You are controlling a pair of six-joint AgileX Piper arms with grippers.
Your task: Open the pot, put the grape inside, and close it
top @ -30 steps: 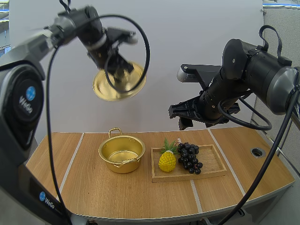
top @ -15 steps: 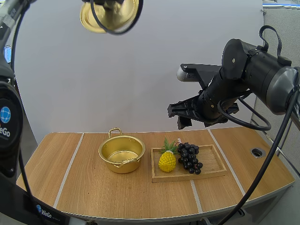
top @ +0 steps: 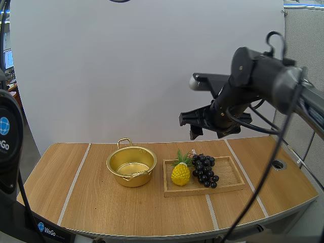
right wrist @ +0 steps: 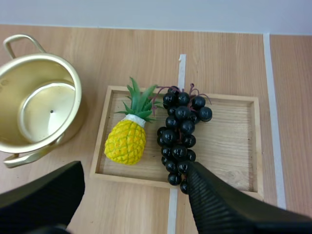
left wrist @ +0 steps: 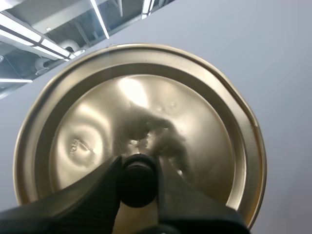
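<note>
The golden pot (top: 131, 165) stands open on the table, lidless, and shows beside the tray in the right wrist view as the pot (right wrist: 34, 107). A dark bunch of grapes (top: 204, 170) lies in the wooden tray (top: 230, 174) next to a yellow pineapple (top: 180, 172). My right gripper (top: 197, 132) hovers high above the tray, open; its fingers (right wrist: 219, 204) stand wide apart over the grapes (right wrist: 180, 131). My left gripper (left wrist: 138, 183) is shut on the black knob (left wrist: 138, 179) of the golden lid (left wrist: 146, 117), held up in the air.
The pineapple (right wrist: 127, 139) sits in the tray (right wrist: 243, 161) between pot and grapes. A round hole (top: 278, 164) is set in the table at the far right. Bare wood lies in front of the pot and at the left of the table.
My left arm has carried the lid upward and out of the top of the high view. The right arm has shifted slightly left above the tray.
</note>
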